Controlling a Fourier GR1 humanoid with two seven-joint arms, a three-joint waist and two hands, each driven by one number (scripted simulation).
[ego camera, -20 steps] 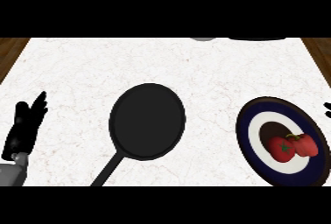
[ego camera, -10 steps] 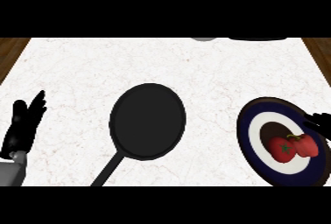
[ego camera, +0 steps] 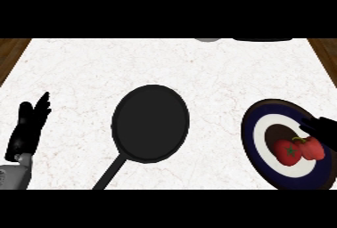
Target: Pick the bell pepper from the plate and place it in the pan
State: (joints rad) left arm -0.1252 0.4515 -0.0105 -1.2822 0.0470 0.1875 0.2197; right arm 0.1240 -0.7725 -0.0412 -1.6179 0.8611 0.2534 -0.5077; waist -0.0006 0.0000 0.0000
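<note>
The right hand (ego camera: 324, 128) shows at the frame's right edge over the plate (ego camera: 253, 133), just above the red bell pepper (ego camera: 300, 149), perhaps touching it; whether it is spread or closed I cannot tell; the bell pepper lies on the plate; the black pan (ego camera: 151, 122) sits mid-frame on the surface (ego camera: 132, 62); the left hand (ego camera: 30, 129) rests at lower left, fingers straight.

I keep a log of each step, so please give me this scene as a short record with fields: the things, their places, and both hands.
counter: white marble top
pan: black, holds nothing, at the middle, handle toward the lower left
plate: dark blue rim, white ring, at the right
bell pepper: red, on the plate, not yet in the pan
left hand: open, fingers up, resting at the left edge
right hand: at the right edge, over the plate, close to the bell pepper; contact cannot be told
</note>
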